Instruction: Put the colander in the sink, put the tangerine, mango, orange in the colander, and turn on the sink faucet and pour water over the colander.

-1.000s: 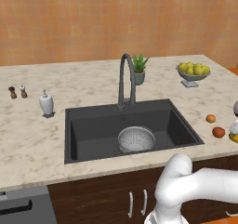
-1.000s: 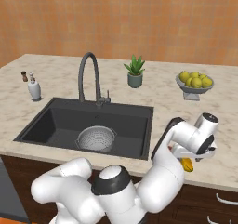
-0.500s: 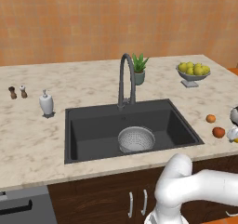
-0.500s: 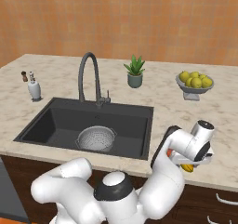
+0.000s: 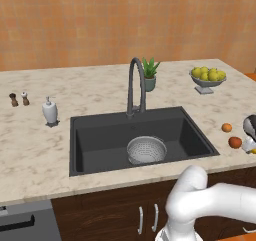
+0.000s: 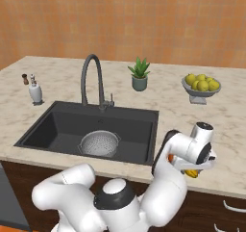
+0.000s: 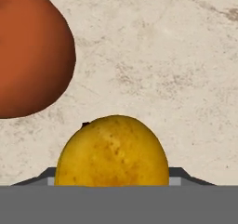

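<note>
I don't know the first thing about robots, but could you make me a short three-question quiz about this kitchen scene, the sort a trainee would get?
1. True or false: the colander already sits inside the sink.
2. Multiple choice: what lies right in front of the pincer in the hand view? A) a yellow-orange fruit B) a pepper shaker C) a soap bottle
3. Short answer: is water running from the sink faucet?

Key
1. True. It rests on the basin floor, near the front, with nothing in it.
2. A. The yellow-orange fruit lies on the counter, a larger reddish-orange fruit beside it.
3. No. There is no stream under the spout.
</note>
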You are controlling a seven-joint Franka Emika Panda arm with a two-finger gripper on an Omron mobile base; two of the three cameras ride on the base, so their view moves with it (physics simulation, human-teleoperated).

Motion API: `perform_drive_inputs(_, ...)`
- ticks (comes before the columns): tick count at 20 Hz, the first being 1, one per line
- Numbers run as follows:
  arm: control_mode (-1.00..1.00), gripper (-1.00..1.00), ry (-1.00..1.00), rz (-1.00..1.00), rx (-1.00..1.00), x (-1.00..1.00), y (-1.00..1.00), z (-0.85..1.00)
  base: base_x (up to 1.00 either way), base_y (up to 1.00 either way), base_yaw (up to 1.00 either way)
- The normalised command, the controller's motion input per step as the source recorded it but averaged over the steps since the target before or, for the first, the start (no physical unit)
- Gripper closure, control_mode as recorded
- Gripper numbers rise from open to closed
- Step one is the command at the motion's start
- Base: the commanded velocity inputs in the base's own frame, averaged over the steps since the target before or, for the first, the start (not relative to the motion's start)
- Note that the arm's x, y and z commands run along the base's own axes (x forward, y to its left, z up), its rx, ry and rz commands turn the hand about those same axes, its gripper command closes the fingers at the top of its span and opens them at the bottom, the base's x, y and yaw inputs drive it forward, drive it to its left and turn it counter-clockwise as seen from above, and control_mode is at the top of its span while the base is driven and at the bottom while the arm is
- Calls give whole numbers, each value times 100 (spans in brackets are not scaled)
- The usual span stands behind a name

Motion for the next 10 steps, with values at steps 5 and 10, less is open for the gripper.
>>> perform_drive_inputs(5,-100,100,-15,0,9,-47,5,69,0,0,0)
perform_drive_inputs(10,-100,100,-6,0,4,-28,24,100,0,0,0)
